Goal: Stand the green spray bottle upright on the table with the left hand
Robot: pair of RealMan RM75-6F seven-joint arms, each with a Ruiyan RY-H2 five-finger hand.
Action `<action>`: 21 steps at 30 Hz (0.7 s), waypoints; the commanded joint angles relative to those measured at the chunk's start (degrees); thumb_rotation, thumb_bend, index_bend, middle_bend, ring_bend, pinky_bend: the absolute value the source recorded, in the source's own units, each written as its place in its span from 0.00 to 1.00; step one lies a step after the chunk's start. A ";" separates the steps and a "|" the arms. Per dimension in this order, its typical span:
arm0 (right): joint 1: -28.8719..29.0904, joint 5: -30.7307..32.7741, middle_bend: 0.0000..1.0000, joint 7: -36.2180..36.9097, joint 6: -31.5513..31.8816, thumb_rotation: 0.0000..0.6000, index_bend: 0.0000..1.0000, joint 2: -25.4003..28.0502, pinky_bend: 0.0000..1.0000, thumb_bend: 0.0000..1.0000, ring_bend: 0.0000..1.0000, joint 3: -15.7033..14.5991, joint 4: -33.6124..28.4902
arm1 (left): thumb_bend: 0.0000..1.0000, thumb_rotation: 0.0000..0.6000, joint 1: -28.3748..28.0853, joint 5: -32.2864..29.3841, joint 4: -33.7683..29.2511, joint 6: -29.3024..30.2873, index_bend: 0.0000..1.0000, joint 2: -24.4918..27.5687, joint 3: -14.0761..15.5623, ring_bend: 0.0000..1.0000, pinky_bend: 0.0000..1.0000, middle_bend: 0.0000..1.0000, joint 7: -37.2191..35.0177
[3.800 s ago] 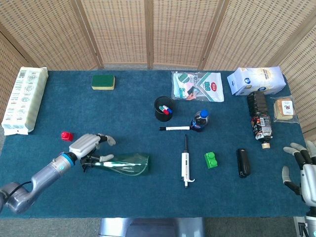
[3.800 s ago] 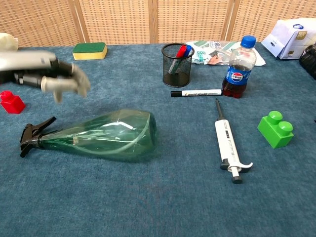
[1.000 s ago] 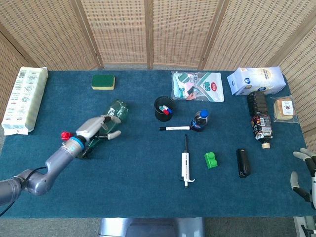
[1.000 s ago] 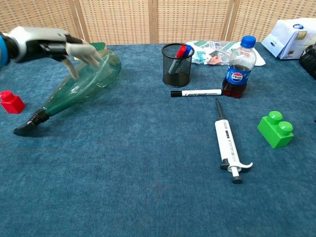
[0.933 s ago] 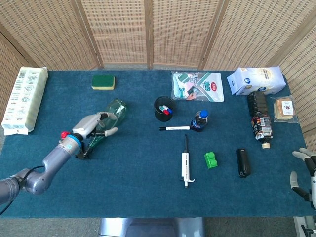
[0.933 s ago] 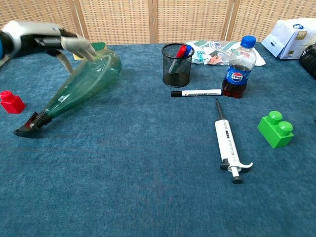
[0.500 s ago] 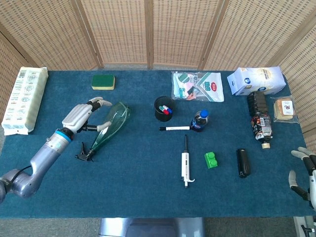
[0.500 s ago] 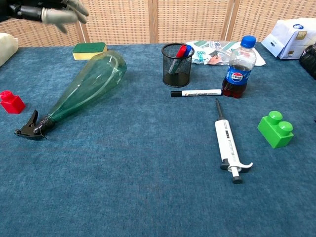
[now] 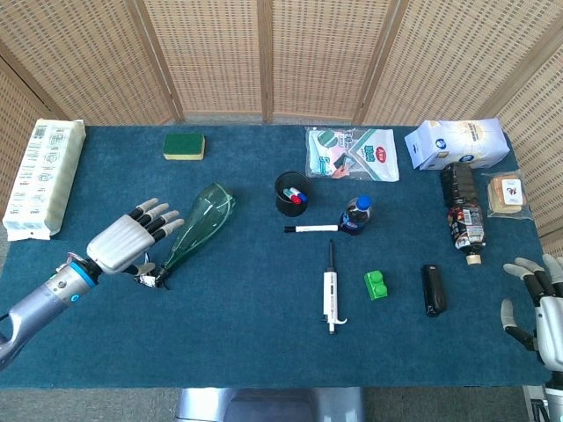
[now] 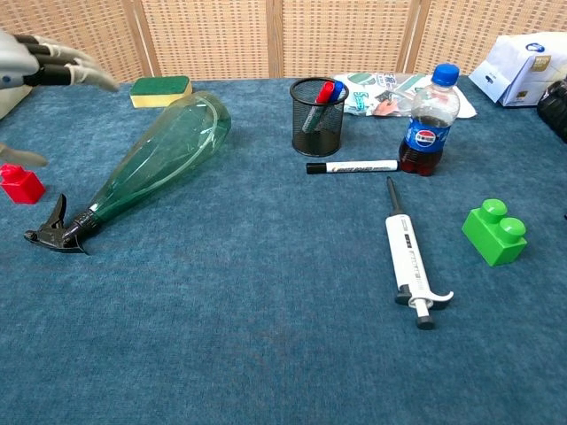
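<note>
The green spray bottle [image 9: 195, 226] [image 10: 159, 158] lies on its side on the blue table, wide base toward the back, black trigger head [image 10: 55, 232] toward the front left. My left hand [image 9: 127, 239] [image 10: 40, 62] hovers above the trigger end with its fingers spread and nothing in it, clear of the bottle. My right hand [image 9: 537, 303] hovers open at the table's front right corner, far from the bottle.
A red block [image 10: 19, 183] sits left of the trigger head. A green sponge [image 9: 184, 145] lies behind the bottle. A mesh pen cup [image 9: 292, 192], marker [image 9: 310, 229], cola bottle [image 9: 356, 214], pipette [image 9: 331, 291] and green block [image 9: 376, 285] occupy the middle.
My left hand let go of the bottle, lifted off its body and drew back toward the front left with fingers spread. The bottle settled flat on its side.
</note>
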 commanded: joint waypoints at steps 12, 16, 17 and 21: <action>-0.43 0.02 0.23 -1.16 0.82 1.00 0.25 0.35 0.07 0.55 0.02 -0.18 -1.25 | 0.29 1.00 -0.04 10.46 21.20 6.67 0.00 -10.25 3.03 0.00 0.00 0.00 5.68; -0.42 -0.16 0.23 -1.04 0.90 1.00 0.25 0.76 0.07 0.55 0.02 -0.13 -1.70 | 0.29 1.00 0.02 11.44 24.56 8.31 0.00 -12.37 3.46 0.00 0.00 0.00 5.46; -0.40 -0.21 0.23 -0.97 0.87 1.00 0.25 0.86 0.07 0.55 0.02 -0.14 -1.79 | 0.29 1.00 0.05 11.95 25.97 9.40 0.00 -13.16 3.50 0.00 0.00 0.00 5.52; -0.32 -0.45 0.23 -0.75 0.72 1.00 0.25 1.08 0.07 0.55 0.02 -0.21 -2.24 | 0.29 1.00 -0.03 13.65 31.33 12.74 0.00 -16.54 3.84 0.00 0.00 0.00 5.03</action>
